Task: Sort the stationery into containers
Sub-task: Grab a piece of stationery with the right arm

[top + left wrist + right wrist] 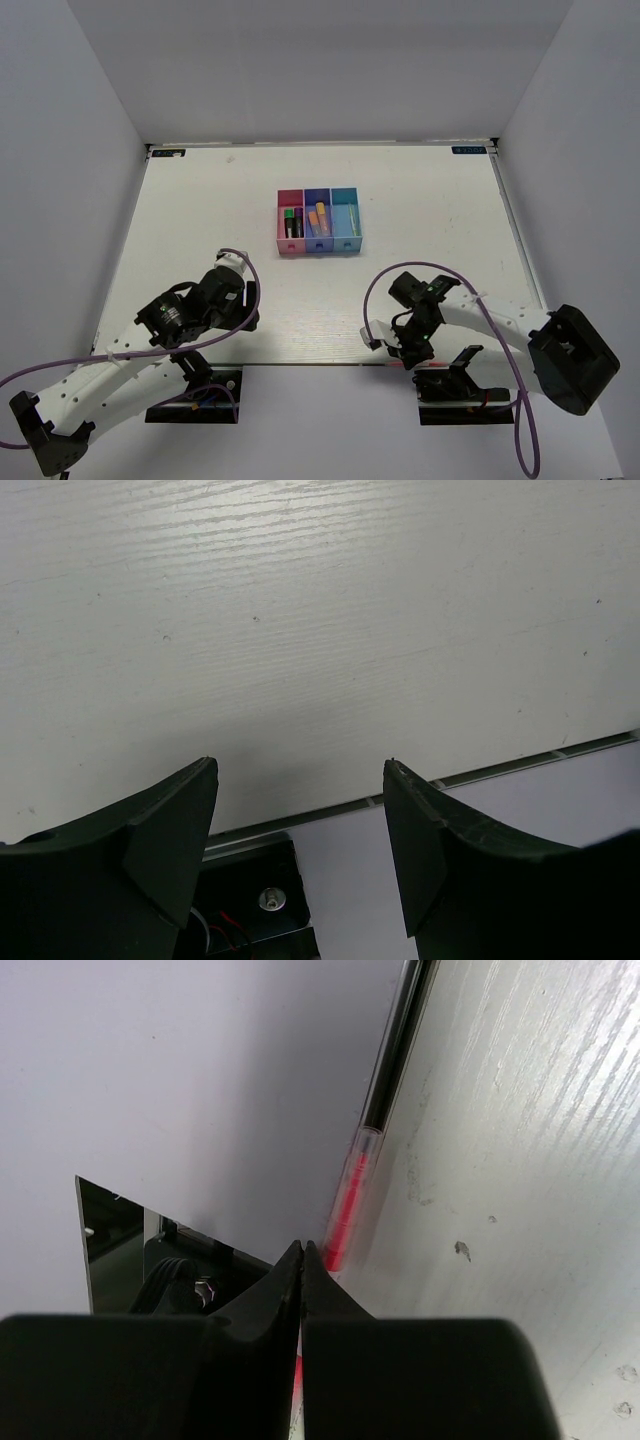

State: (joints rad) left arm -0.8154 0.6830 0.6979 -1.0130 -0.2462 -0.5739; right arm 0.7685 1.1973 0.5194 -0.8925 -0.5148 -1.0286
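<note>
Pink-red pen (345,1205) sits along the table (520,1160) near edge, right gripper (302,1252) pinched shut just beside it, left gripper (300,768) spread wide, empty.

On my overhead feed both arms are white shells with black joint housings. The left arm (120,365) at lower left has rows of small holes along its link, and the right arm (500,322) ends in a bulky black block at lower right. Each trails a looping purple cable (257,290) and stands on a black base plate (165,410). My wrist feeds show matte black, wedge-shaped fingers (150,850).
</note>
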